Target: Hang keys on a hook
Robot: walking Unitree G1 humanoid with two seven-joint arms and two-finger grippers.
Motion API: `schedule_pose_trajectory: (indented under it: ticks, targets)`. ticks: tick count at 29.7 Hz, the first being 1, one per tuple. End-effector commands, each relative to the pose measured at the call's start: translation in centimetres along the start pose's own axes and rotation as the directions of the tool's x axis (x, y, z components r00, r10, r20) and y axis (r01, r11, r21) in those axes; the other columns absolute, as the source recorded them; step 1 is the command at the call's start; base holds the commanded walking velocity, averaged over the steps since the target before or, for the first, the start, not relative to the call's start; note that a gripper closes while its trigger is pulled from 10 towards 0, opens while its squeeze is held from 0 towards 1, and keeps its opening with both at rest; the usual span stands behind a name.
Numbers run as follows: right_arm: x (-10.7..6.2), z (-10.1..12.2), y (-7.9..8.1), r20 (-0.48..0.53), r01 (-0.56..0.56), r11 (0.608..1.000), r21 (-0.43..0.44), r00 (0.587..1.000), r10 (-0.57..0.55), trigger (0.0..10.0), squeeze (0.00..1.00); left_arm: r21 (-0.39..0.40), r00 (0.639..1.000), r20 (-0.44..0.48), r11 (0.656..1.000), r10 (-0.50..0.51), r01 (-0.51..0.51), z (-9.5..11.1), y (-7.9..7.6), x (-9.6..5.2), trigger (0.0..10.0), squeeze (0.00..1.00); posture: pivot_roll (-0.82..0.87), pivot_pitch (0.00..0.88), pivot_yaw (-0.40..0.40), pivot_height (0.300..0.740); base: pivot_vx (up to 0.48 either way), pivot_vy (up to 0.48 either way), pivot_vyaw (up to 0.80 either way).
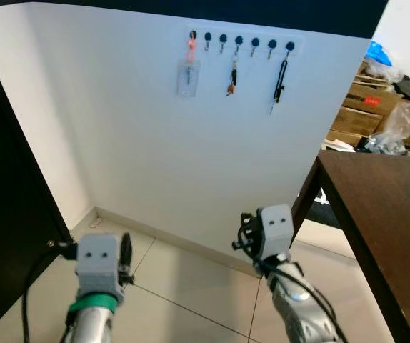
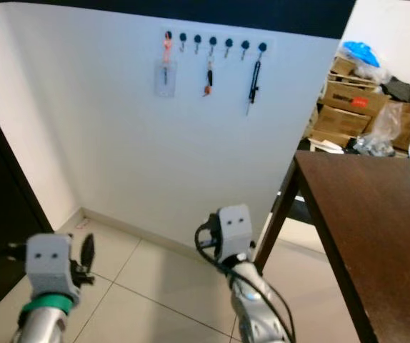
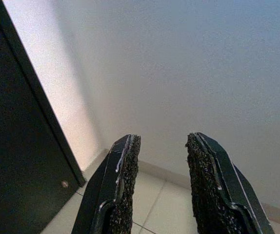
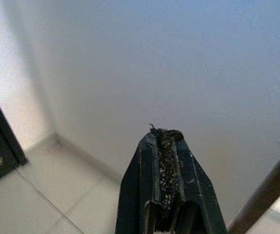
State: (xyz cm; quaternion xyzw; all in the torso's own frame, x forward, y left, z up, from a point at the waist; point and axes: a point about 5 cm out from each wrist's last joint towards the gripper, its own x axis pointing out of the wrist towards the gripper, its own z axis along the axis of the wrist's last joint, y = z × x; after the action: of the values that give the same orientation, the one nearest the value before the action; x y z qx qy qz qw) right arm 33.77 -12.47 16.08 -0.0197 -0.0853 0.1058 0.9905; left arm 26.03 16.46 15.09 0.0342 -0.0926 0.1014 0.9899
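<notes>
A row of several dark hooks (image 1: 239, 41) runs high on the white wall. A small bunch of keys (image 1: 233, 76) hangs from a middle hook. A clear badge on an orange strap (image 1: 188, 74) hangs at the left end, and a black strap (image 1: 281, 83) at the right end. My left gripper (image 3: 162, 141) is open and empty, at about the height of the table top, far below the hooks. My right gripper (image 4: 165, 134) is shut with nothing visible between its fingers, held low beside the table leg and pointing at the wall.
A dark brown table (image 1: 387, 207) stands at the right, its leg (image 1: 302, 200) close to my right arm. A dark door (image 1: 5, 214) borders the left. Cardboard boxes and bags (image 1: 380, 107) are stacked beyond the table. Pale floor tiles (image 1: 191, 293) lie below.
</notes>
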Motion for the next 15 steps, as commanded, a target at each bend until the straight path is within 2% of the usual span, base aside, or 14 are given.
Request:
schedule_pose_trajectory:
  ticks: [1,2,3,5,6,9,15]
  targets:
    - [0.7,1.1,0.3,0.024,-0.017,0.999,0.042,1.000,0.016,10.0,0.00,-0.002,0.999,0.012,1.000,0.029,-0.029,0.6,0.7,0.2,10.0,0.00,-0.19,0.101,0.045,0.740,0.000,0.000,0.00]
    - [1.2,2.0,0.3,0.044,-0.026,0.997,0.075,0.999,0.023,10.0,0.00,-0.009,0.999,0.022,0.999,0.037,-0.037,0.9,0.9,0.4,10.0,0.00,-0.19,0.101,0.045,0.740,0.000,0.000,0.00]
    - [1.2,2.0,0.3,0.044,-0.026,0.997,0.075,0.999,0.023,10.0,0.00,-0.009,0.999,0.022,0.999,0.037,-0.037,0.9,0.9,0.4,10.0,0.00,-0.19,0.101,0.045,0.740,0.000,0.000,0.00]
    - [2.2,4.3,0.8,0.107,-0.073,0.991,0.114,0.992,0.061,10.0,0.00,-0.009,0.999,0.035,1.000,0.024,-0.024,1.3,0.8,0.7,10.0,0.00,-0.19,0.095,0.052,0.740,0.000,0.000,0.00]
    - [2.2,4.3,0.8,0.107,-0.073,0.991,0.114,0.992,0.061,10.0,0.00,-0.009,0.999,0.035,1.000,0.024,-0.024,1.3,0.8,0.7,10.0,0.00,-0.19,0.095,0.052,0.740,0.000,0.000,0.00]
    - [2.6,5.6,1.3,0.145,-0.116,0.987,0.107,0.984,0.100,10.0,0.00,-0.012,0.999,0.052,1.000,0.017,-0.016,1.8,0.6,0.9,10.0,0.00,-0.19,0.095,0.055,0.740,0.331,0.000,0.00]
    - [2.9,6.2,1.8,0.157,-0.135,0.984,0.115,0.981,0.116,10.0,0.00,-0.018,0.998,0.060,1.000,0.011,-0.010,2.3,0.3,1.2,10.0,0.00,-0.20,0.099,0.055,0.740,0.422,0.000,0.00]
